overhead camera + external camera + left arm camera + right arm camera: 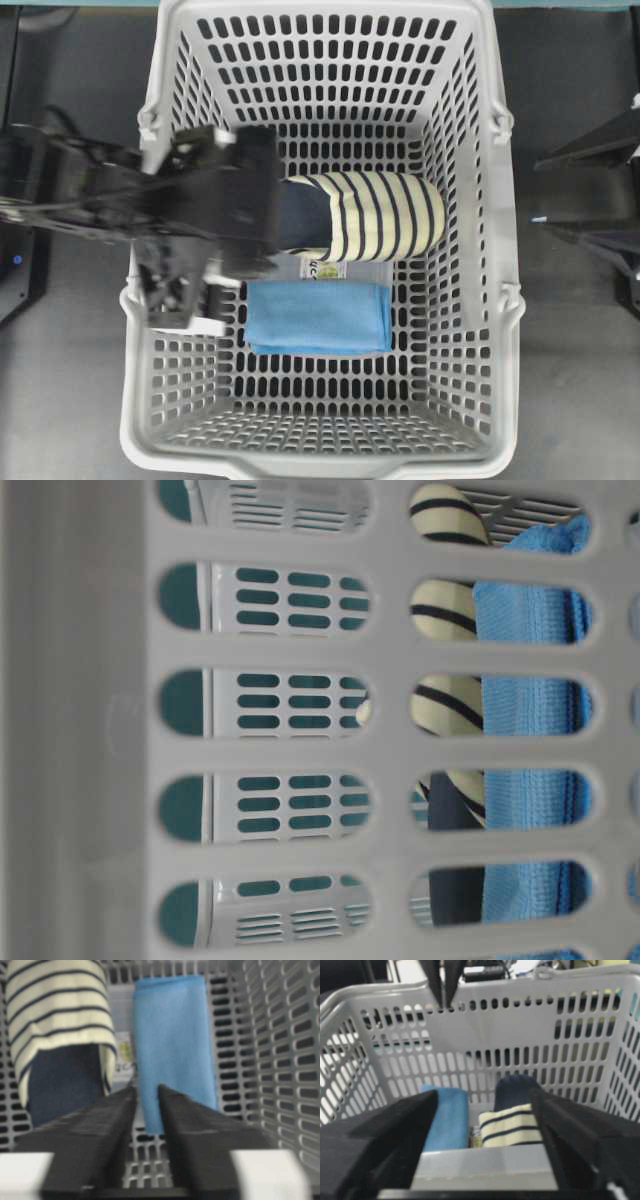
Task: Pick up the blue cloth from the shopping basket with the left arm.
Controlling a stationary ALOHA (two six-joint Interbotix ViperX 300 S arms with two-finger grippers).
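Observation:
The blue cloth (318, 317) lies folded flat on the floor of the grey shopping basket (500, 300), in front of a navy and cream-striped roll (375, 215). My left gripper (240, 268) reaches over the basket's left rim and hovers over the cloth's far edge. In the left wrist view the gripper (146, 1089) has only a narrow gap between its jaws and holds nothing; the cloth (172, 1040) shows beyond and between them. My right gripper (537, 190) is wide open outside the right rim, facing the cloth (447, 1115).
The striped roll (55, 1015) lies right beside the cloth, with a printed label (325, 268) between them. The basket's slotted walls (285, 1060) close in on all sides. Through the wall, the table-level view shows the cloth (530, 700) and the roll (445, 700).

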